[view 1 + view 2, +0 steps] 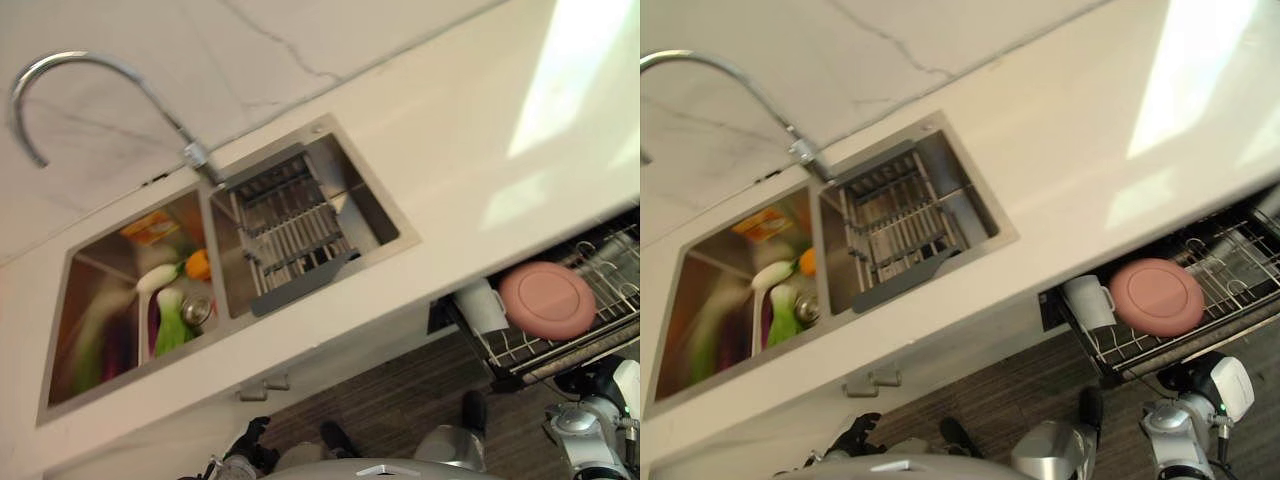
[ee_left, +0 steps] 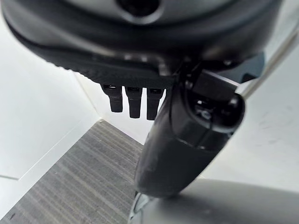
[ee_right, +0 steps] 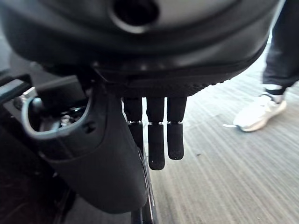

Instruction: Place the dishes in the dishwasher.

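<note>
The dishwasher's upper rack [image 1: 600,335] is pulled out below the counter at the right. A pink plate [image 1: 547,299] lies in it, with a white mug [image 1: 482,305] beside it. The sink's left basin [image 1: 90,300] holds a white utensil [image 1: 155,278], a green item [image 1: 170,325] and an orange piece [image 1: 198,264]. My left hand [image 2: 133,100] hangs low in front of the cabinet, its fingers straight and holding nothing. Beside the rack, over the floor, hangs my right hand [image 3: 156,140], fingers nearly closed and empty.
A grey drying rack [image 1: 290,230] fills the right basin under a curved faucet [image 1: 90,75]. The pale counter [image 1: 470,150] runs across to the right. A person's leg and white shoe [image 3: 259,112] stand on the striped floor near my right hand.
</note>
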`<state>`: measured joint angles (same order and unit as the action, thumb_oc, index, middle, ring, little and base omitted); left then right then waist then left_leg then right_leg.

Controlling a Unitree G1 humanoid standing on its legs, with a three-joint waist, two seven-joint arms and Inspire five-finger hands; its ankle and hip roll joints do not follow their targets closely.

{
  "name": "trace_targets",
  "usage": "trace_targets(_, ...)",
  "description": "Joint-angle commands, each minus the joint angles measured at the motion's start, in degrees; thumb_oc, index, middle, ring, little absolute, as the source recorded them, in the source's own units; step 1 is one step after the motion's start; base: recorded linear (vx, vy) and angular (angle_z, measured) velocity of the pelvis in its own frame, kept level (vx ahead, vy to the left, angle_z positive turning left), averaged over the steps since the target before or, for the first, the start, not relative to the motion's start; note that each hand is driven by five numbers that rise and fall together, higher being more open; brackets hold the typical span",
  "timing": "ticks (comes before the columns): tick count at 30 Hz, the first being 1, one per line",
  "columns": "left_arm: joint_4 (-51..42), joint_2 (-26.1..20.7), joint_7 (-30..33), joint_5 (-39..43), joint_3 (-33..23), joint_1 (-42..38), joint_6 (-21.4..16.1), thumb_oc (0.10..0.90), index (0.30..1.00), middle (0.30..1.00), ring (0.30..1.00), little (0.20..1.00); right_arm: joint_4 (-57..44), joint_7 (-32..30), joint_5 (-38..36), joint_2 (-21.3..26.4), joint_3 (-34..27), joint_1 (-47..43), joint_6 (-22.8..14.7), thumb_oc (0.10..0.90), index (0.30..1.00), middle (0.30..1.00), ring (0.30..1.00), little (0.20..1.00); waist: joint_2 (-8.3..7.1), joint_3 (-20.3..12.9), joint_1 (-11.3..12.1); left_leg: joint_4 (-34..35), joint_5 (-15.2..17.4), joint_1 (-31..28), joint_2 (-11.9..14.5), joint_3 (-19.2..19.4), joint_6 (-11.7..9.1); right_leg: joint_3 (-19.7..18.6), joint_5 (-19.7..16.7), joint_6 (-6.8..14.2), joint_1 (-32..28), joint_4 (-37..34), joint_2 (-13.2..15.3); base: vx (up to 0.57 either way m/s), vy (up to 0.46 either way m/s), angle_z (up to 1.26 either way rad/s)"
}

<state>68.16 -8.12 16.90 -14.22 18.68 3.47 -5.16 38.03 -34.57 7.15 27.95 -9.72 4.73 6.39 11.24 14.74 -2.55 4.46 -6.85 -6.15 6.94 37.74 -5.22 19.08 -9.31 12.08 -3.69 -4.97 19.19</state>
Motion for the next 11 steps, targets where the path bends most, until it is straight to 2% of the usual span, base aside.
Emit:
trace_targets(1, 1.8, -0.83, -0.28, -1.27, -0.74, -6.13, -0.97, 0.8, 0.9, 0.9, 0.9, 0.9, -5.72, -3.94, 6.39, 9.34, -0.81, -13.45, -9.33, 0.43, 0.345, 0.345, 0.345, 0.345, -2.1, -1.35, 0.91, -4.7, -1.61, -1.14, 7.34, -3.84, -5.4, 4.92, 8.89, -1.59, -3.99, 5.56, -2.28, -0.01, -0.043, 0.45)
trace_targets(2, 1.8, -0.83, -0.28, -1.27, -0.74, -6.13, -0.97, 0.8, 0.9, 0.9, 0.9, 0.9, -5.72, -3.94, 6.39, 9.34, -0.81, -13.45, -9.33, 0.43, 0.345, 0.345, 0.345, 0.345, -2.1, -1.35, 0.91, -4.7, -1.61, -1.14, 7.34, -3.84, -5.4, 4.92, 8.89, -1.59, -3.99, 5.56, -2.28, -0.01, -0.093, 1.43)
trace_targets(4, 0.99, -1.36, -2.83, 2.77, -1.37, -4.81, -1.55, 0.8, 0.9, 0.9, 0.9, 0.9, -2.12, -0.83, 5.64, 12.3, 3.56, -17.17, -10.76, 0.8, 0.9, 0.9, 0.9, 0.9, -1.96, -1.75, 4.35, -5.15, -2.84, -0.46, 8.75, -6.39, -6.07, 8.98, 10.08, -2.52, -6.84, 5.57, -2.98, -0.02, -0.143, 1.18)
trace_targets(5, 1.75, -1.44, -5.56, 4.57, -1.9, -4.09, -2.01, 0.8, 0.9, 0.9, 0.9, 0.9, -0.32, 0.98, 4.75, 11.76, 5.15, -18.72, -11.08, 0.8, 0.9, 0.9, 0.9, 0.9, -2.2, -1.98, 4.79, -5.35, -3.28, -0.07, 9.52, -7.48, -6.34, 10.2, 10.79, -2.87, -7.91, 5.47, -3.64, -0.02, -0.12, 0.66)
trace_targets(7, 1.74, -1.48, -5.62, 4.62, -1.92, -4.08, -2.02, 0.8, 0.9, 0.9, 0.9, 0.9, -0.25, 0.99, 4.72, 11.77, 5.2, -18.79, -11.12, 0.8, 0.9, 0.9, 0.9, 0.9, -2.2, -1.96, 4.68, -5.38, -3.29, -0.03, 9.56, -7.58, -6.37, 10.29, 10.81, -2.9, -7.96, 5.45, -3.69, 0.0, -0.038, 0.49)
trace_targets(9, 2.98, -0.73, -6.15, 8.22, -4.75, -3.14, -1.58, 0.8, 0.9, 0.9, 0.9, 0.9, 1.7, 3.12, 3.81, 7.68, 7.33, -17.28, -11.92, 0.8, 0.9, 0.9, 0.9, 0.9, -2.58, -2.39, 5.59, -5.43, -3.83, 0.0, 10.61, -8.52, -6.66, 11.63, 11.9, -3.7, -9.16, 5.41, -5.0, 0.03, -0.071, -0.01)
trace_targets(11, 3.7, -0.57, -5.91, 7.53, -5.52, -3.35, -1.33, 0.8, 0.9, 0.9, 0.9, 0.9, 4.35, 5.5, 4.63, 4.67, 10.83, -15.94, -12.23, 0.8, 0.9, 0.9, 0.9, 0.9, -3.05, -2.62, 5.95, -5.26, -4.22, -0.21, 11.31, -8.82, -6.89, 12.46, 12.42, -4.15, -9.84, 5.26, -5.84, 0.03, -0.08, 0.01)
